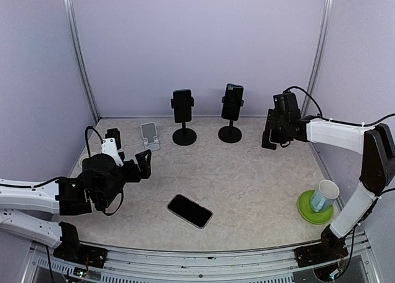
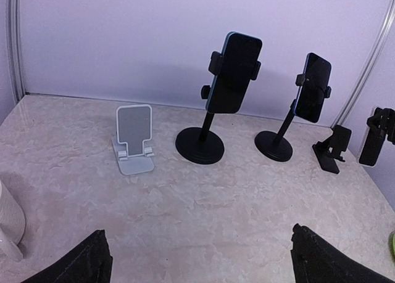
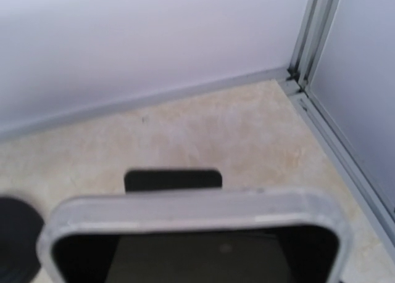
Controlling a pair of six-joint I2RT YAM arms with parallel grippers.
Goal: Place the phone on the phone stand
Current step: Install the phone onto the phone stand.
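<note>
My right gripper (image 1: pixel 272 137) hangs at the back right, shut on a dark phone with a silver rim (image 3: pixel 194 230), held upright. Just beyond the phone's top edge, a small black phone stand (image 3: pixel 173 179) rests on the table; the left wrist view shows this stand (image 2: pixel 332 150) beside the held phone (image 2: pixel 372 141). A second dark phone (image 1: pixel 189 211) lies flat at the front middle. My left gripper (image 1: pixel 131 153) hovers at the left, open and holding nothing, with its fingertips (image 2: pixel 321 261) far apart.
Two black pole stands (image 1: pixel 184 135) (image 1: pixel 230 133) at the back each hold a phone. A white folding stand (image 1: pixel 149 135) sits at the back left. A cup on a green coaster (image 1: pixel 318 204) stands at the front right. Walls close off three sides.
</note>
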